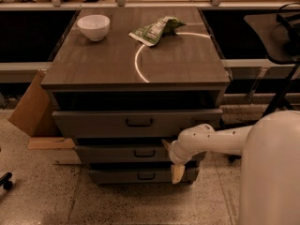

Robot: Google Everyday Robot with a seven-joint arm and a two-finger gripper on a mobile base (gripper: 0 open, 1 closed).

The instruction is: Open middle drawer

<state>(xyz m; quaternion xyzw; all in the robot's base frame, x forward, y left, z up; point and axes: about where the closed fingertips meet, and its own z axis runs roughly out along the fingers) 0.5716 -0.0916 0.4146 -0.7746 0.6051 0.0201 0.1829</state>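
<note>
The middle drawer [112, 153] is the medium-height grey-brown front in the cabinet, with a small dark loop handle [144, 153] at its centre. It sits slightly out, less far than the top drawer. My gripper [172, 159] is on the white arm reaching in from the right, in front of the right part of the middle drawer and just right of its handle. One tan fingertip [165, 144] points up-left at the drawer's top edge. The other [178, 174] hangs down over the bottom drawer. The fingers are apart and hold nothing.
The top drawer [93, 123], with its wider handle, is pulled out a little. The bottom drawer [117, 176] is below. A white bowl [93, 27] and a green bag [154, 30] lie on the cabinet top. A cardboard box [29, 104] stands at the left and a dark stand [281, 86] at the right.
</note>
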